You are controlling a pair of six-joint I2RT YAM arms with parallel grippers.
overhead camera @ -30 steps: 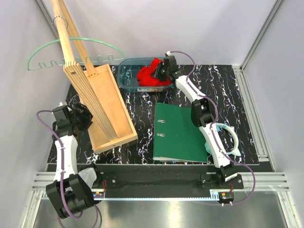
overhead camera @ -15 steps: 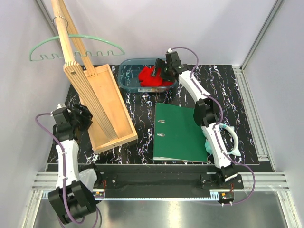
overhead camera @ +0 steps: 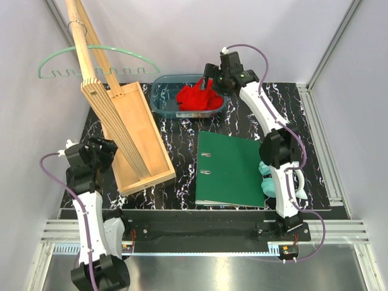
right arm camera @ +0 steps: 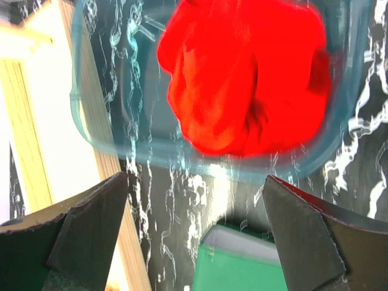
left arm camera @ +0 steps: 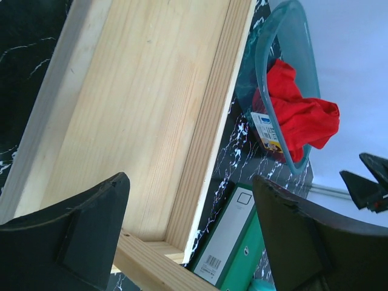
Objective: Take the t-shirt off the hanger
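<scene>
Lying crumpled in the blue-tinted plastic tub [overhead camera: 159, 91] is the t-shirt [overhead camera: 197, 97], bright red, soft folds heaped. Right gripper [overhead camera: 213, 80] hangs just above, fingers spread wide, holding nothing. Left gripper [overhead camera: 103, 148] parted too. Hanger [overhead camera: 115, 48] hangs bare on the wooden pole [overhead camera: 82, 42].

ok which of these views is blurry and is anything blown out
right wrist: smeared, the t-shirt has soft edges and the wooden tray washes out to near white; left wrist: crisp on the wood grain, its own claw fingers dark; top external: sharp, evenly lit
</scene>
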